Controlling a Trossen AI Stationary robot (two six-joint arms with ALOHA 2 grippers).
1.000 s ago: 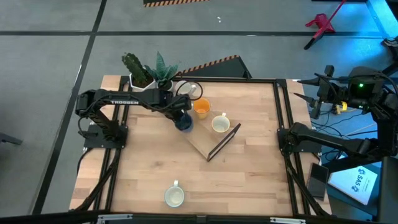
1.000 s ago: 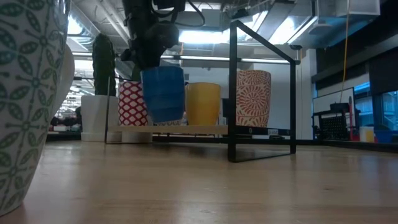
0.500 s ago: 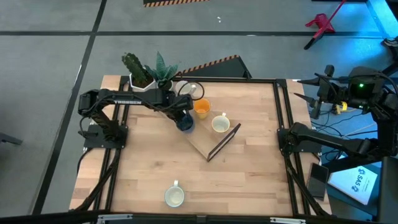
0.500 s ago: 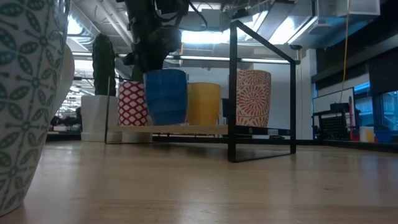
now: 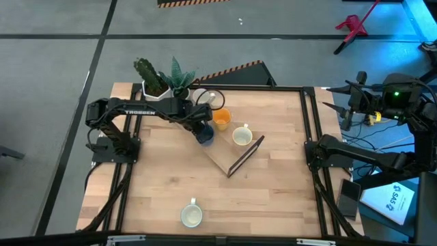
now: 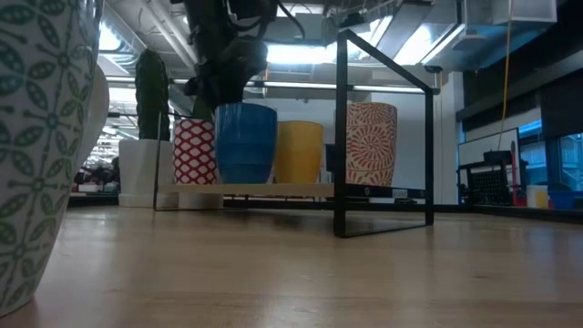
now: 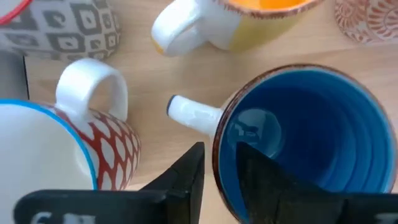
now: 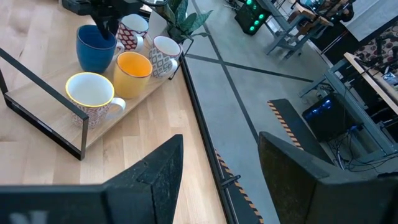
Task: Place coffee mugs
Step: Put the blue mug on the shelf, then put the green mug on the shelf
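Observation:
A blue mug stands upright on the wooden tray, beside an orange mug and a red-patterned mug with a yellow inside. A red-lattice mug and a grey-patterned mug stand close behind it. One more patterned mug sits alone by the near edge. My left gripper is over the blue mug, opening at its rim. My right gripper is open, parked at the table's right edge. My left gripper straddles the blue mug's rim next to the white handle, one finger inside the mug and one outside. It comes from above, pointing down. The mug is upright with its base on the wooden tray.
A black wire frame stands up from the tray's near-right side. Potted plants sit at the far left corner. Bare wood spreads over the table's near half around the lone mug.
My left gripper has moved down and slightly toward the orange mug, and is now opening to let go of the blue mug. The mug, first hanging tilted just above the tray, now stands upright on it.

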